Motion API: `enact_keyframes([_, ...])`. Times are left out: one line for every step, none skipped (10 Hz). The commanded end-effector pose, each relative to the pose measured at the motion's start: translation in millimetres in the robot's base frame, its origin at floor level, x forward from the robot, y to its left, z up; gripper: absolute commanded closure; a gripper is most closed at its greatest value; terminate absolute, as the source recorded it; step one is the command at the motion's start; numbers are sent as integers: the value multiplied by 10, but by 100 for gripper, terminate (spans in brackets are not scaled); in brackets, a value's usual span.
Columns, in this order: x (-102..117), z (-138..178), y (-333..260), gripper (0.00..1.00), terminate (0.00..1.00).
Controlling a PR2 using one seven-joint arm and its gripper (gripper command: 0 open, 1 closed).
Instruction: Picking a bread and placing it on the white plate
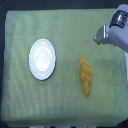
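Bread point(86, 75) lies lengthwise on green cloth, desk's right half in exterior view, well apart from white plate point(42, 59), plate bare. Claw point(100, 36) above-right, not touching; jaws too blurred, cannot tell. Approach step; next: descend, straddle bread's middle.

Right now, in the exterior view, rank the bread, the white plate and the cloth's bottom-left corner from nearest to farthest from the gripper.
1. The bread, just below and left of the gripper.
2. The white plate, farther toward the view's left.
3. The cloth's bottom-left corner, farthest.
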Motion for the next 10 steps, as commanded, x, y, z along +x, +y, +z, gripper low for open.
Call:
enact_keyframes([-10, -5, 2, 0, 0])
enact_keyframes([-33, -13, 22, 0, 0])
enact_keyframes([-39, -33, 44, 0, 0])
enact_keyframes([-93, -77, 82, 0, 0])
enact_keyframes([-123, -100, 104, 0, 0])
enact_keyframes([-216, -190, 183, 0, 0])
enact_keyframes([-298, -293, 286, 0, 0])
enact_keyframes([-338, -369, 379, 0, 0])
enact_keyframes([-355, -442, 465, 0, 0])
enact_keyframes([-383, -532, 596, 0, 0])
